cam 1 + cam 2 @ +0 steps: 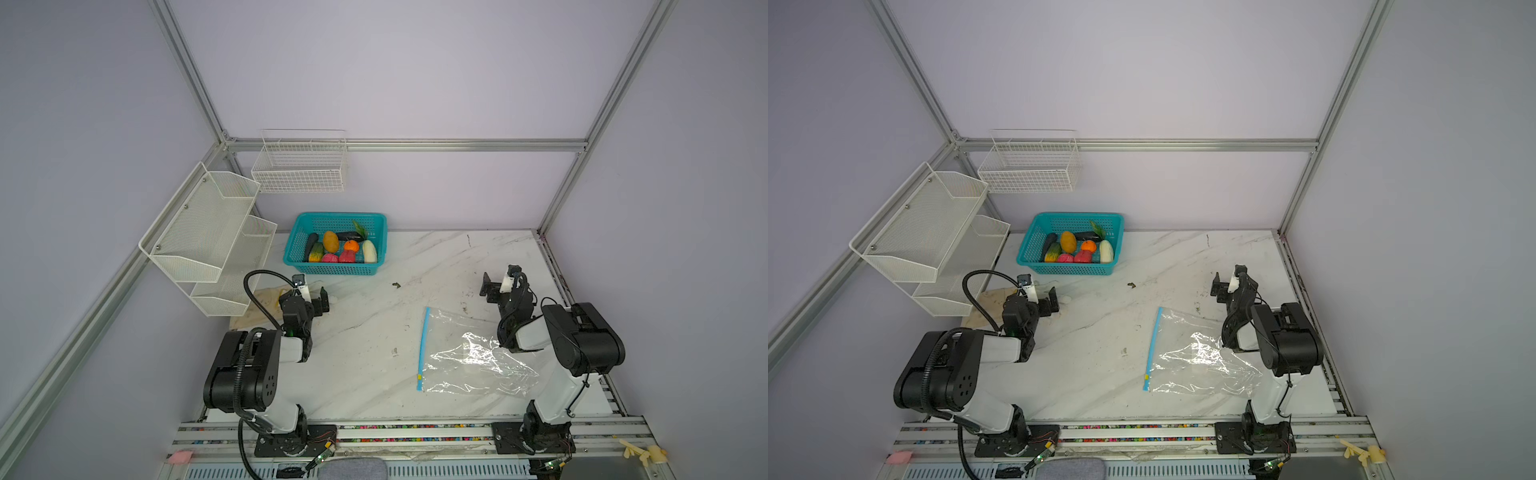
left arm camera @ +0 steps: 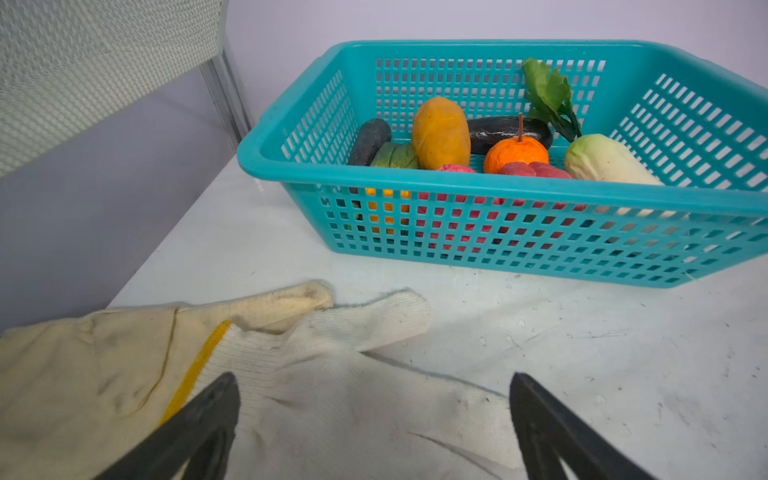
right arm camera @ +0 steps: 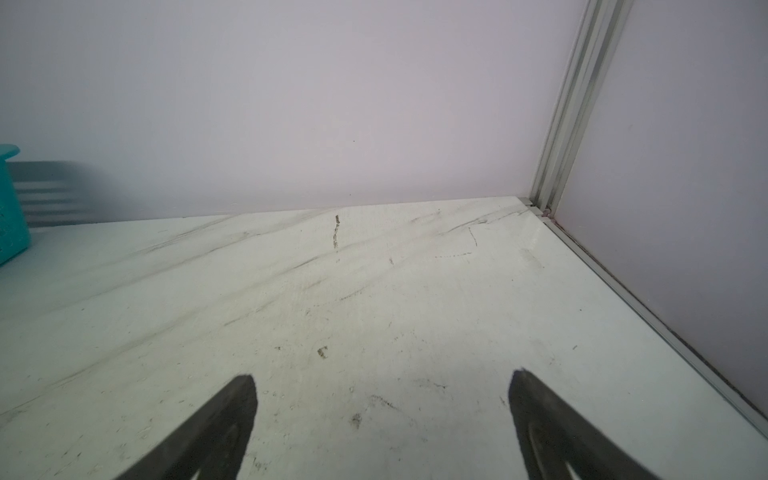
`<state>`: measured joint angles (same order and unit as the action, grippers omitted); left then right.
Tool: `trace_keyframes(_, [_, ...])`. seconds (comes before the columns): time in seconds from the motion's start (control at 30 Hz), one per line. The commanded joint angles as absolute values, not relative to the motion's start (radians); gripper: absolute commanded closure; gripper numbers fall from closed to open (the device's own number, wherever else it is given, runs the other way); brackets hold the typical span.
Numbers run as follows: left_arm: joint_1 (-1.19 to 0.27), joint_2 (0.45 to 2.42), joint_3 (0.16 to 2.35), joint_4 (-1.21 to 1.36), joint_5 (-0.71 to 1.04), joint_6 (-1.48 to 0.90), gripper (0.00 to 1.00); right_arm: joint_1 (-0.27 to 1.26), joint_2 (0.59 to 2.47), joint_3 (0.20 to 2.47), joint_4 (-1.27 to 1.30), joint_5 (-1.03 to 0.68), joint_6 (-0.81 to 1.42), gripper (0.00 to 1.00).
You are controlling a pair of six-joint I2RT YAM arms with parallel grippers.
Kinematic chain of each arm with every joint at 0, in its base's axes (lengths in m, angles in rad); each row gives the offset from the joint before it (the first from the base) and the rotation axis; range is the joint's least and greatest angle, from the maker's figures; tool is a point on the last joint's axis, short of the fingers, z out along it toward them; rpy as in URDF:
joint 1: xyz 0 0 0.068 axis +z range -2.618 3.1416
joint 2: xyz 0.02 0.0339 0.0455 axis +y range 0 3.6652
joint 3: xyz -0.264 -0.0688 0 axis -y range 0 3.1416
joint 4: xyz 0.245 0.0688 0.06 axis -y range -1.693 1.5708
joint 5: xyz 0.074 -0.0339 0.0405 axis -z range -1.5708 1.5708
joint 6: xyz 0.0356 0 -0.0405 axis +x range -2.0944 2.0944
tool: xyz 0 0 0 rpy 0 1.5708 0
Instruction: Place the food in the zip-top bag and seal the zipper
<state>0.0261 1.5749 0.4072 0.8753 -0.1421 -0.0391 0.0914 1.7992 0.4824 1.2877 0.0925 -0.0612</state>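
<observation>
The food (image 1: 330,242) lies in a teal basket (image 1: 332,270) at the back of the table: mango (image 2: 440,133), orange (image 2: 515,153), dark eggplant (image 2: 498,131), white cabbage (image 2: 602,160), cucumber (image 2: 392,156) and red pieces (image 2: 534,169). The clear zip-top bag (image 1: 478,353) lies flat, right of centre. Its blue zipper (image 1: 423,340) runs along the bag's left edge, with the yellow slider (image 1: 419,377) at the near end. My left gripper (image 1: 313,291) is open over a white glove (image 2: 353,374), short of the basket. My right gripper (image 1: 498,280) is open over bare table behind the bag.
A cream cloth (image 1: 259,307) lies beside the glove under the left arm. A white mesh shelf (image 1: 208,237) juts from the left wall, and a wire basket (image 1: 301,166) hangs on the back wall. The basket's corner (image 3: 10,208) shows in the right wrist view.
</observation>
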Motion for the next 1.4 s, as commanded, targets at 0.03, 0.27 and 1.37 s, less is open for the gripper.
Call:
trace_keyframes(0.03, [0.032, 1.566, 0.379, 0.938, -0.146, -0.026, 0.0, 0.087, 1.79, 0.497, 1.287, 0.087, -0.065, 0.03])
trace_keyframes(0.27, [0.032, 1.565, 0.379, 0.941, -0.149, -0.028, 0.0, 0.08, 1.786, 0.492, 1.292, 0.078, -0.061, 0.03])
trace_keyframes(1.37, [-0.171, 1.326, 0.811, -0.024, -0.282, -0.197, 0.0, 0.306, 1.43, 0.915, -0.001, 0.277, 0.416, 0.03])
